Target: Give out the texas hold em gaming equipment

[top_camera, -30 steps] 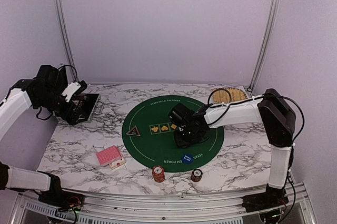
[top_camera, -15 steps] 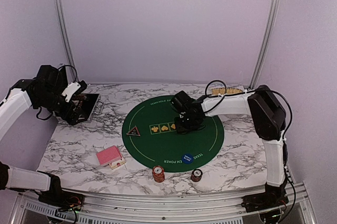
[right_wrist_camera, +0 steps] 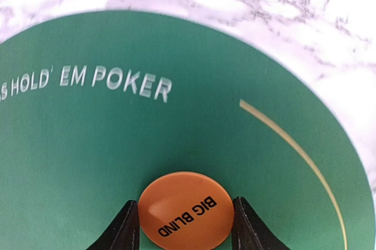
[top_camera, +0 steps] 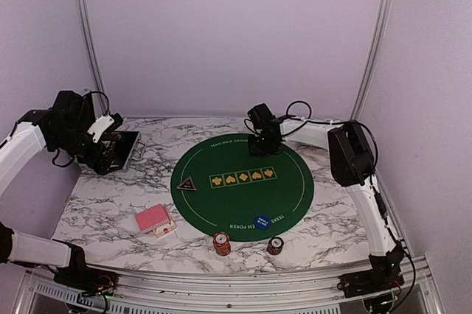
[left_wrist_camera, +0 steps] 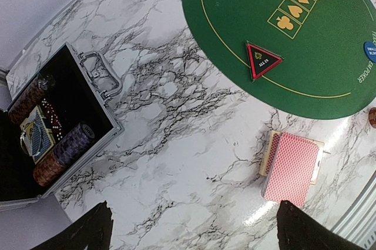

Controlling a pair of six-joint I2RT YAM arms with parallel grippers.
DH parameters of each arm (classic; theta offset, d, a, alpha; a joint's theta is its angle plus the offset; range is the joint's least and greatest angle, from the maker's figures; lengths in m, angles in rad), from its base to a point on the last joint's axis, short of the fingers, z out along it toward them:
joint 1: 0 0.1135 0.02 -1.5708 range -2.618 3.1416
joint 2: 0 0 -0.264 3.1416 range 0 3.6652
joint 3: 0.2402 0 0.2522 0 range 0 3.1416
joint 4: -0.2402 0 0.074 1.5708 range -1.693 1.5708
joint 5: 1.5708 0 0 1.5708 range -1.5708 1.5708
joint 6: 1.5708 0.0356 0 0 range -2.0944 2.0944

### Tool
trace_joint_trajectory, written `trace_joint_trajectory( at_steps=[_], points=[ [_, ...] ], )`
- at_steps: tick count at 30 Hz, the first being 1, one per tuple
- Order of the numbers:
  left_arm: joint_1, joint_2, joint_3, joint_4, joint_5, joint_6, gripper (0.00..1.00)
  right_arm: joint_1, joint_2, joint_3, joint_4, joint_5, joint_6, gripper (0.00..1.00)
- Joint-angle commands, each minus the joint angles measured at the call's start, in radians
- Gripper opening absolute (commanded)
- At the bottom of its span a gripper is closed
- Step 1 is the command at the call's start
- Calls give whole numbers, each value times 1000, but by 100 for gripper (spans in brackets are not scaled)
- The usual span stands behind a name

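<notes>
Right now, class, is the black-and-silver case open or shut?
Open: the case has its interior uncovered, with chip stacks visible inside.

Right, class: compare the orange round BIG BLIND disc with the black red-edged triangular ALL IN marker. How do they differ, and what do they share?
Shape: the orange round BIG BLIND disc is circular; the black red-edged triangular ALL IN marker has three corners. Lettering: black on the disc, pale on the marker. State: the right hand grips the disc; the marker lies free. Both are flat, lettered, and over the green round mat.
</notes>
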Motion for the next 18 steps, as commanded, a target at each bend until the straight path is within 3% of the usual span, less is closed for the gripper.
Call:
trace_joint_trajectory(
  at_steps=[1,8,13,18],
  points=[
    [-3,13,32,-31,-4,9,99,-19,57,107,-29,-12,-25,32],
    [-3,2,28,-32,-4,9,99,-27,72,133,-28,-88,-49,40],
    [-3,-14,27,-34,-3,5,99,-28,10,121,-40,-116,-80,67],
    [-3,-20,30,-56,8,7,99,-24,-137,44,-50,-111,-88,80]
  ],
)
